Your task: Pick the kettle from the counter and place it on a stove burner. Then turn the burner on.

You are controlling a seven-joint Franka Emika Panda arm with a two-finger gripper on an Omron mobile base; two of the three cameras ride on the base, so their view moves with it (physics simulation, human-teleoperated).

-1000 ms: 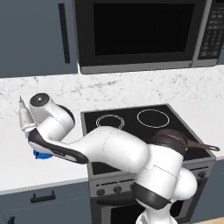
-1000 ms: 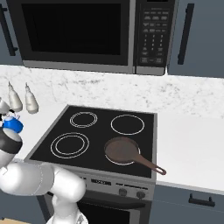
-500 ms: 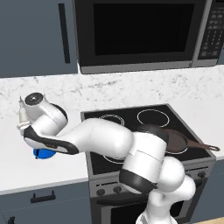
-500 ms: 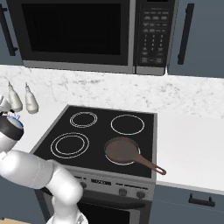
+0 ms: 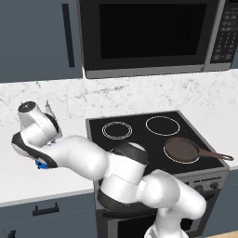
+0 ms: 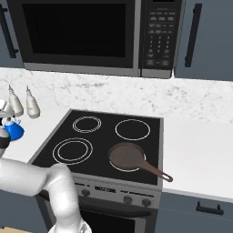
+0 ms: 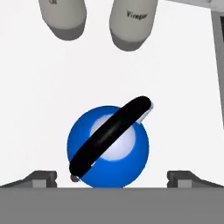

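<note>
- Left base view: the white counter (image 5: 28, 179) is running along a marbled wall, with dark grey-blue cupboard fronts and a black bar handle (image 5: 45, 210) below it.
- The black glass stove (image 5: 142, 139) is sitting to the right of that counter, and a dark microwave (image 5: 148, 35) is hanging above it.
- The arm is reaching left across the counter, and a sliver of the blue kettle (image 5: 42, 165) is peeking out beneath it, well left of the stove.
- A brown pan (image 5: 182, 149) is lying on the front right ring, its handle pointing right.
- Right base view: the kettle (image 6: 13, 130) is standing on the counter near the picture's left edge, just in front of two beige bottles (image 6: 23, 103).
- The large double-ring burner (image 6: 73, 150) is showing bare at the front left of the stove, apart from the kettle.
- The pan (image 6: 128, 156) is resting beside that burner on the right.
- More white counter (image 6: 200, 154) is stretching away right of the stove.
- Hand view: the camera is looking straight down on the kettle (image 7: 108, 147), whose black handle is crossing its pale lid on a slant.
- The gripper (image 7: 112, 177) is hovering over the kettle with its two fingers (image 7: 41, 178) spread wide on either side, gripping nothing.
- The two bottles (image 7: 98, 17) are standing beyond the kettle on the plain white counter (image 7: 183, 109).
</note>
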